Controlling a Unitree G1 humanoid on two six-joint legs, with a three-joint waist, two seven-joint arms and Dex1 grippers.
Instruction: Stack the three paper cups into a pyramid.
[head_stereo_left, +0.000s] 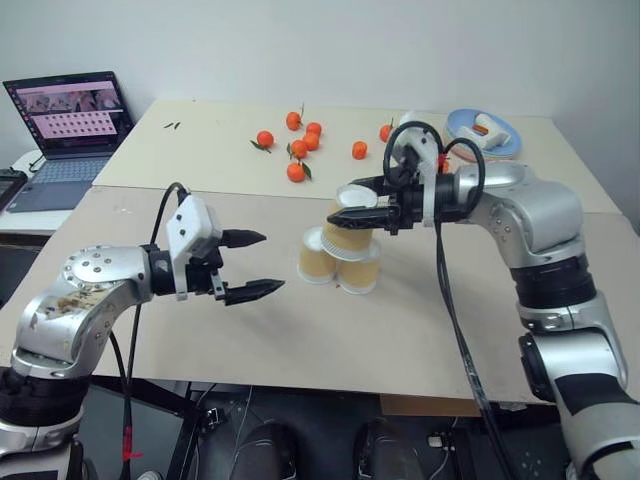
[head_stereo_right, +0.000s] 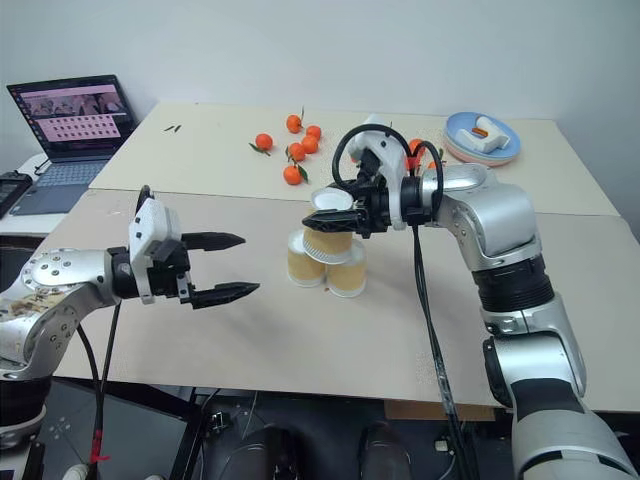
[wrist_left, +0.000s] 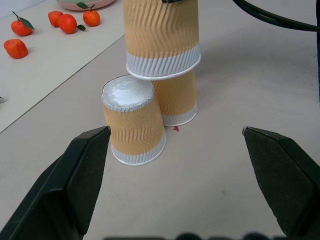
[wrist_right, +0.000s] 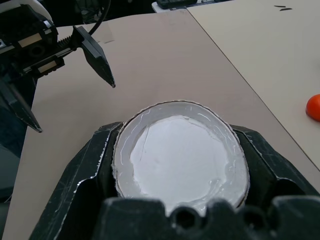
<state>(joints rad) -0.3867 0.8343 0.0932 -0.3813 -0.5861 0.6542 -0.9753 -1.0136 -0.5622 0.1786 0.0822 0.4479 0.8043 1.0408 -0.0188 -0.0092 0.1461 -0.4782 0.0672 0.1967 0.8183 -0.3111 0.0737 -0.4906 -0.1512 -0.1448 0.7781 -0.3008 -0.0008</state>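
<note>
The three paper cups stand upside down on the table, in front of the left jaws, which gape wide with nothing between them. Two cups, a nearer one and one just behind it, stand side by side touching. The third cup sits over them, clamped near its white base by the right jaws, which come in from the side. Whether its rim fully rests on the lower pair cannot be told. Beyond the cups, scattered tangerines lie on the far table. A blue plate past the right jaws holds a small white and orange thing, too small to name. An open laptop sits off beyond the left jaws.
</note>
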